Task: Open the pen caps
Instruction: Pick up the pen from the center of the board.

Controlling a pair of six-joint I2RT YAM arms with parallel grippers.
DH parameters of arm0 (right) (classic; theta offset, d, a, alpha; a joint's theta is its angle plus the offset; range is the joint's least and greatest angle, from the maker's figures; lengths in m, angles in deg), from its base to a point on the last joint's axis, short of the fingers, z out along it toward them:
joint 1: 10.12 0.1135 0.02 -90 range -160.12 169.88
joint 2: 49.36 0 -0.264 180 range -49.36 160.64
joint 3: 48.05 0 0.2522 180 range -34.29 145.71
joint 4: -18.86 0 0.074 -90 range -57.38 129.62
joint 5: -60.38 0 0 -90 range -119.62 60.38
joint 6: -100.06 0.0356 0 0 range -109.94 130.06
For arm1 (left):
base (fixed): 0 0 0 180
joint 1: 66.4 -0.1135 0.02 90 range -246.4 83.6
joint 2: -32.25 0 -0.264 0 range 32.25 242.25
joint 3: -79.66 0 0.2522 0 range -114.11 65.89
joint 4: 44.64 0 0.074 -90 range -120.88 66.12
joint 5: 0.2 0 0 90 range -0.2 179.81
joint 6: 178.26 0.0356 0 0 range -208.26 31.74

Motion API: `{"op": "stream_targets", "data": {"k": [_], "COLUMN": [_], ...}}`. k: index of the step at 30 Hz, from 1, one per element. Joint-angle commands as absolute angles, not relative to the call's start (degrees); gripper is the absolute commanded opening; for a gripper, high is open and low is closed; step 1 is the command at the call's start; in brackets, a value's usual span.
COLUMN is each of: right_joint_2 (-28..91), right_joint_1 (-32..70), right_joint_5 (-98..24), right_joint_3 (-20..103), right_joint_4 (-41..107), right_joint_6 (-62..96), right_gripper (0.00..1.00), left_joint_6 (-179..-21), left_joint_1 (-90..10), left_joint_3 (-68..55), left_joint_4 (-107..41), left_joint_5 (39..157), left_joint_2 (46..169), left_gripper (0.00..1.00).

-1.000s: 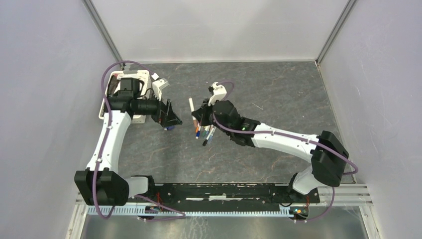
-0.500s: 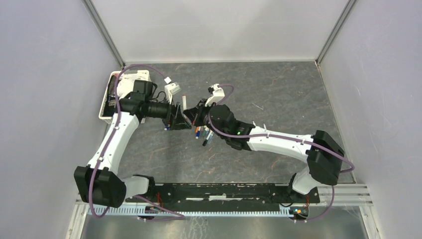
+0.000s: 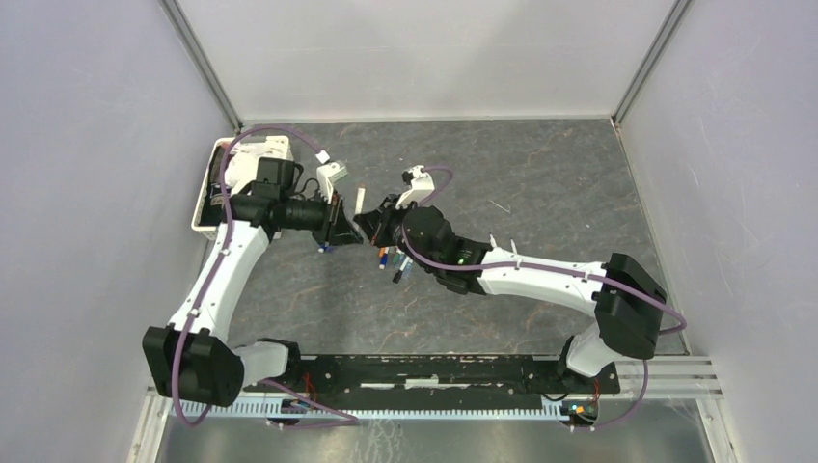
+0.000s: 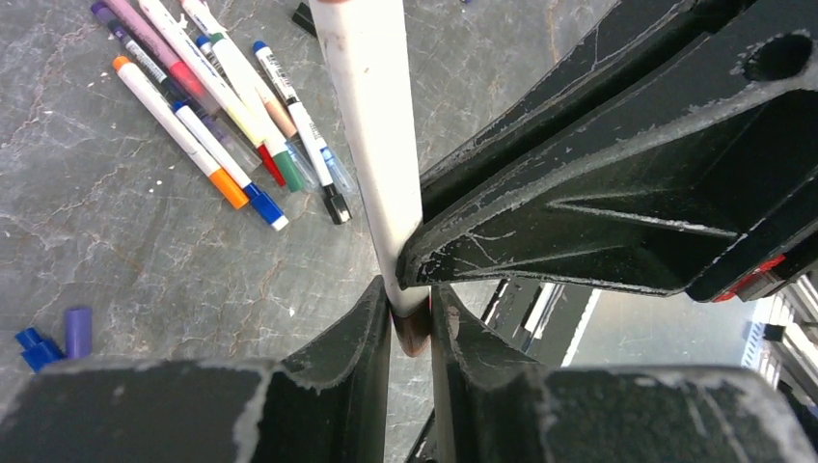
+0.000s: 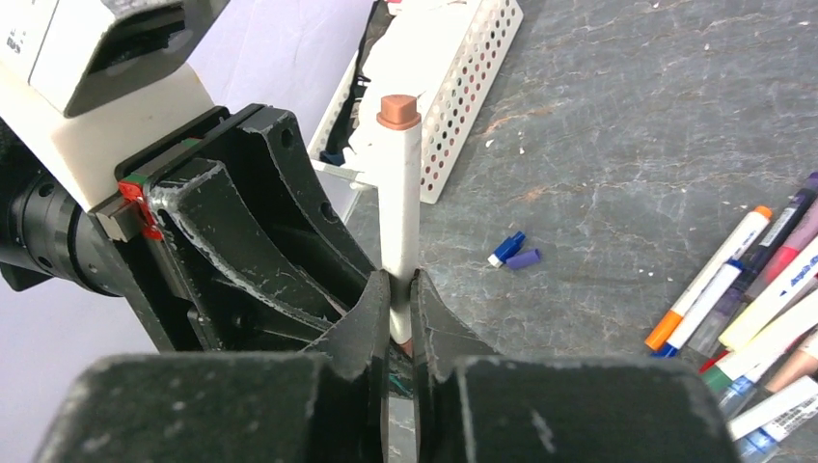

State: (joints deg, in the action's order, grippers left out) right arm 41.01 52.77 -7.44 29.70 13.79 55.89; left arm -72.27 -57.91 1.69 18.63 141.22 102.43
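Closed right hand (image 5: 402, 285) clamping white pen (image 5: 397, 193), left hand (image 4: 412, 304) seemingly pinching its half-hidden brown cap (image 4: 413, 338)

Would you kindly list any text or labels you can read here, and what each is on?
"Aqua…", cut off at the frame edge, on a white plastic pen barrel in the loose pile.
Printing on the other white pen barrels: too small to read.
Nothing else legible.

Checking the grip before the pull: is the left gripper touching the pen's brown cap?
Touching. The left wrist view shows the left gripper with its fingers closed against both sides of the brown cap, no gap visible.
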Motion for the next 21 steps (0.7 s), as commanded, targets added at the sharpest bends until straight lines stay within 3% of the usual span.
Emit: {"op": "stream_targets", "data": {"k": [1, 6, 12, 17, 21], "right_joint_2": [40.33, 42.5, 44.83, 52.71, 55.71], "right_joint_1": [51.92, 44.87, 37.22, 35.0, 35.24], "right_joint_5": [-7.08, -23.15, -43.66, -59.46, -69.2], "right_joint_3": [33.03, 41.03, 47.13, 55.29, 53.44], "right_joint_4": [17.04, 28.16, 38.33, 49.06, 46.87], "right_joint_6": [55.86, 53.16, 46.62, 41.9, 43.24], "right_gripper": [0.17, 0.41, 0.6, 0.61, 0.63], "left_joint_6": [-65.88, -54.04, -38.61, -30.56, -25.39], "left_joint_1": [-57.53, -57.45, -57.09, -55.91, -52.63], "left_joint_3": [1.03, 1.02, 2.86, 4.43, 6.13], "left_joint_4": [21.21, 26.12, 30.59, 31.02, 30.61], "left_joint_5": [139.89, 132.94, 123.65, 118.13, 113.49], "left_joint_2": [100.07, 99.14, 97.88, 95.9, 93.34], "left_gripper": [0.03, 0.02, 0.02, 0.02, 0.02]}}
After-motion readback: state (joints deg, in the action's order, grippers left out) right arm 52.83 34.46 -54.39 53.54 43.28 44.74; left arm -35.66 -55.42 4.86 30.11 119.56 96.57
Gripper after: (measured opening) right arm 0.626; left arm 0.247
